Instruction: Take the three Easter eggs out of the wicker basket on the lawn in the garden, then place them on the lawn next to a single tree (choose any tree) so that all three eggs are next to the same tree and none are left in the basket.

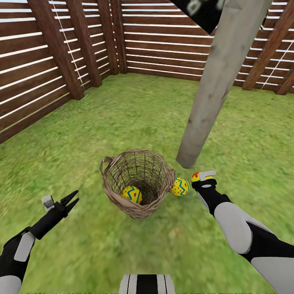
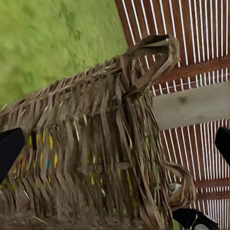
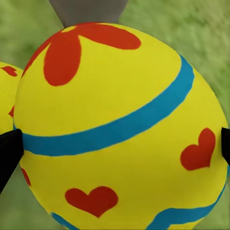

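Observation:
The wicker basket (image 1: 139,179) stands on the lawn (image 1: 134,110) with one yellow Easter egg (image 1: 132,194) inside it. A second egg (image 1: 180,187) lies on the grass between the basket and the foot of the pale tree trunk (image 1: 212,81). My right gripper (image 1: 203,178) is low by the trunk's base, shut on a third egg (image 1: 196,176). In the right wrist view that egg (image 3: 120,124) sits between the fingertips (image 3: 7,155), and the second egg (image 3: 5,96) peeks in beside it. My left gripper (image 1: 72,201) is open, left of the basket (image 2: 96,158).
A brown slatted wooden fence (image 1: 45,61) encloses the lawn on the left and at the back. A black object with pale markings (image 1: 200,12) hangs near the trunk's top. Open grass stretches behind the basket and to the right of the tree.

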Robot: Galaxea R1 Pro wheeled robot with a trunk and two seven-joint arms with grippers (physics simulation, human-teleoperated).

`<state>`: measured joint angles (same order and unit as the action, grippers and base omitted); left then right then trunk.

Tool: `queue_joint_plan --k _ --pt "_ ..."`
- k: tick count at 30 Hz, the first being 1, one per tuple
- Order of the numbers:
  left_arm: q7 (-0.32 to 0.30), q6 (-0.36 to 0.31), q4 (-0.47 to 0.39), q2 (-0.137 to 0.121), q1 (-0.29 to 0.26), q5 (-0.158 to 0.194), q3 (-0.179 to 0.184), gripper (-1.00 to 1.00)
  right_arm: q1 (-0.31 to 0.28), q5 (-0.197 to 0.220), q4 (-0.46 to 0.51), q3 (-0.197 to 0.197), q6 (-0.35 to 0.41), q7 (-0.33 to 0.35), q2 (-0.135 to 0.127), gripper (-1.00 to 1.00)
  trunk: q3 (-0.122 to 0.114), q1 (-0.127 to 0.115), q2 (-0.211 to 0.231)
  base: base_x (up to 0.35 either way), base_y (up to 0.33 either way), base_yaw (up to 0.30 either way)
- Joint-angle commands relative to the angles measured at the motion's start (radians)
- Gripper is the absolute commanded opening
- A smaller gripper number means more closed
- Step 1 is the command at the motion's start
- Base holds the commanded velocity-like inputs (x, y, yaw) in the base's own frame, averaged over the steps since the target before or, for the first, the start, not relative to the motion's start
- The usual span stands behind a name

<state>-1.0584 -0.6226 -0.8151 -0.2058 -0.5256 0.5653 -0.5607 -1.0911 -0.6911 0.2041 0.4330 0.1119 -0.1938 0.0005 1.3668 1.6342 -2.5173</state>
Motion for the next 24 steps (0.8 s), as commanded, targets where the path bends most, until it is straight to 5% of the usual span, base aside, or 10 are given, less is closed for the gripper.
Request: queue_joint_plan --k 1,5,10,24 --pt "-0.002 -0.008 0.001 -0.001 -0.001 0.004 -0.001 1.0 -0.001 -0.005 0.004 -0.005 0.005 -0.001 0.0 -1.0 0.005 0.0 -0.001 0.0 0.0 0.0" --pt "-0.002 -0.008 0.001 -0.002 -0.001 0.005 -0.001 1.0 -0.002 -0.004 0.008 0.0 0.011 -0.005 -0.001 -1.0 0.02 0.002 -0.001 0.0 0.0 0.0" --pt "-0.002 -0.008 0.001 -0.003 -0.001 0.004 -0.001 1.0 -0.007 -0.002 0.002 0.0 0.017 -0.091 0.0 -1.0 0.039 0.004 -0.003 0.0 0.0 0.0" --pt "0.0 -0.008 0.001 -0.003 -0.001 0.004 -0.001 1.0 -0.006 -0.004 -0.004 0.001 0.004 -0.093 -0.001 -1.0 0.09 0.01 -0.006 0.0 0.0 0.0"
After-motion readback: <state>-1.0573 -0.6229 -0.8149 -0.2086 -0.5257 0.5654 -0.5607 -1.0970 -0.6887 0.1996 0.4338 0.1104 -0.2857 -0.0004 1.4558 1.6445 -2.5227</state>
